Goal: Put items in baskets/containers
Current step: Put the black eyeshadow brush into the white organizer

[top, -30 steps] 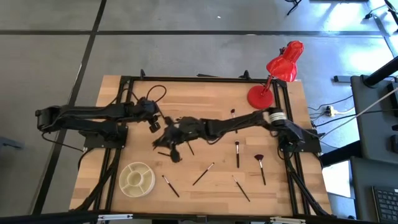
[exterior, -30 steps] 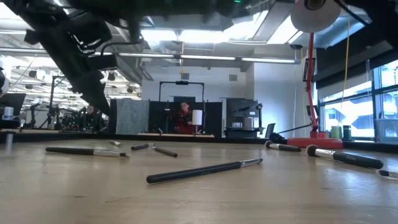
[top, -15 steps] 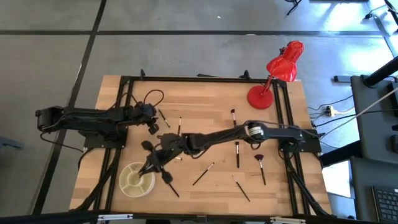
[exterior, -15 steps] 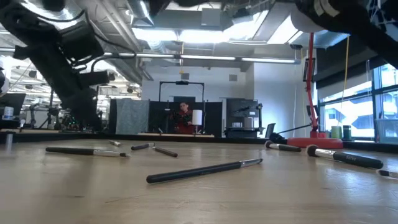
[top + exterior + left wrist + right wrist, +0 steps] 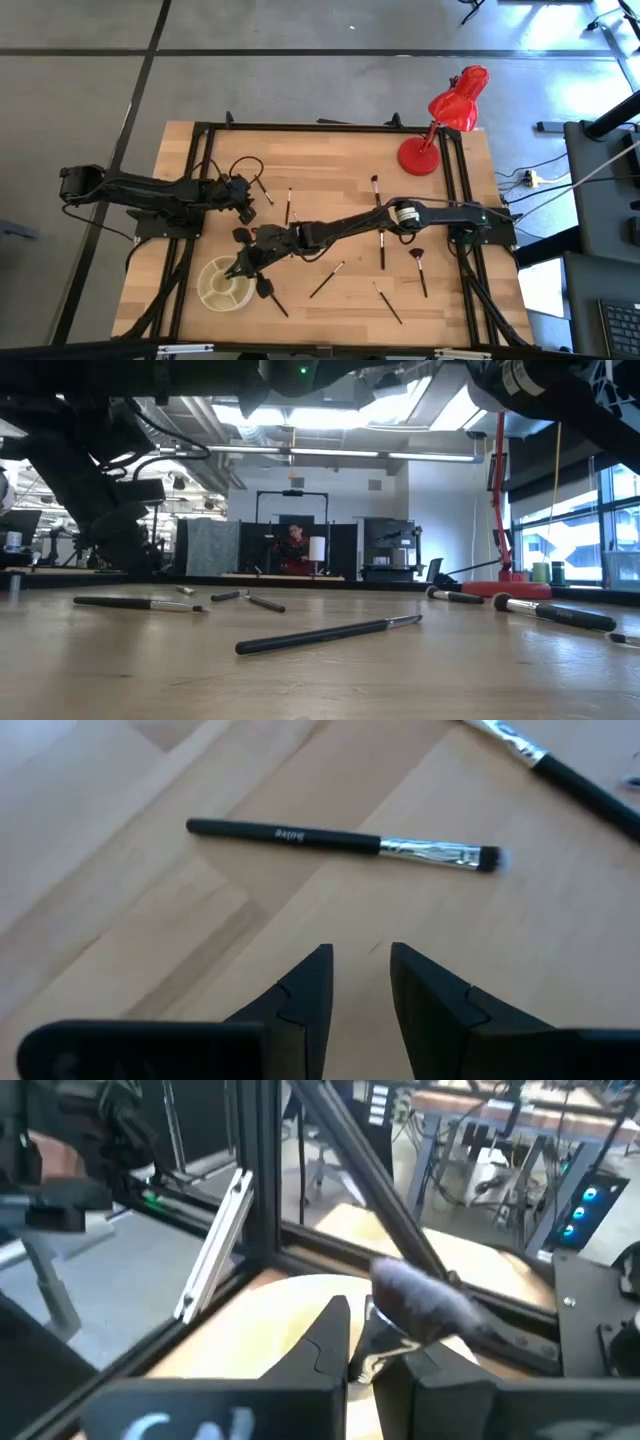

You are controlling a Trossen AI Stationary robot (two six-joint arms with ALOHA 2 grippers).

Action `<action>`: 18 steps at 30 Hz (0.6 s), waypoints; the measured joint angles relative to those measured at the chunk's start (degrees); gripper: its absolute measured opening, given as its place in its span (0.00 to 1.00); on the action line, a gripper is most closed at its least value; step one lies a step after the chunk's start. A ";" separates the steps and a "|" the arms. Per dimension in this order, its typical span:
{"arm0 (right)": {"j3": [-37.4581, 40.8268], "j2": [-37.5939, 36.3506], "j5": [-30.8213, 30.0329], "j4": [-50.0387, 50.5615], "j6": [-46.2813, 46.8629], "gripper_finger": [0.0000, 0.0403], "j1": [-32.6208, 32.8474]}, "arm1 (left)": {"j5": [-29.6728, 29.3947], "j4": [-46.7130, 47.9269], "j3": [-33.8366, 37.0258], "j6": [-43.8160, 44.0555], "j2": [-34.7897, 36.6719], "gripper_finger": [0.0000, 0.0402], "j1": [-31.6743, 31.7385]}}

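Note:
The round cream container (image 5: 207, 291) with inner dividers stands near the table's near left corner. My right gripper (image 5: 244, 267) reaches across the table to just over the container's far right rim and is shut on a makeup brush with a fluffy dark head (image 5: 420, 1302). My left gripper (image 5: 246, 208) hovers open at the left, fingers (image 5: 312, 982) apart with nothing between them. It is just short of a black brush (image 5: 300, 836) with a silver ferrule, which lies flat on the wood. Several more brushes (image 5: 327, 279) lie scattered over the table. My right gripper pinches the brush between its two fingers at the silver ferrule (image 5: 374, 1348), just under the bristle head. The head sticks out past the fingertips. The fingers come nearly level from the table's right. The handle is hidden behind the fingers; the brush is lifted clear.
A red desk lamp (image 5: 455, 100) stands with its round base (image 5: 418, 157) at the far right corner. Black frame rails (image 5: 300, 128) run along the table's edges. Loose brushes lie at the middle (image 5: 381, 247) and near right (image 5: 418, 270); another lies by the container (image 5: 272, 298).
My right gripper has carried its brush from the table's middle toward the near left, sinking until it hangs by the container's rim. My left gripper has sunk toward the table and rolled a little, still open.

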State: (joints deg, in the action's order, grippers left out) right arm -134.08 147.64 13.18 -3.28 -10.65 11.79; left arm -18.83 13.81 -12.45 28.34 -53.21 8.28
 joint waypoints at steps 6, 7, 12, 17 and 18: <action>-0.82 -0.21 -0.25 3.28 -1.66 0.06 0.26 | -3.74 -1.06 0.00 -0.51 -0.02 0.24 -2.05; -0.92 -0.27 -0.61 4.11 -1.77 0.06 0.26 | -4.07 -1.34 0.00 -1.06 -0.02 0.24 -2.14; -0.92 -0.27 -0.63 3.99 -0.86 0.06 0.04 | -4.61 -2.94 0.00 -2.72 -0.02 0.24 -2.15; -0.92 -0.27 -0.60 2.66 1.55 0.19 0.00 | -4.67 -5.27 0.00 -3.47 -0.02 0.24 -2.15; -0.92 -0.27 -0.61 2.49 1.92 0.23 0.00 | -4.62 -5.96 0.00 -3.50 -0.02 0.24 -2.15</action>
State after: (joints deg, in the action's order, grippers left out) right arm -135.00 147.37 12.57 -0.79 -8.72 11.79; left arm -23.46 7.85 -12.45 24.83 -53.23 6.13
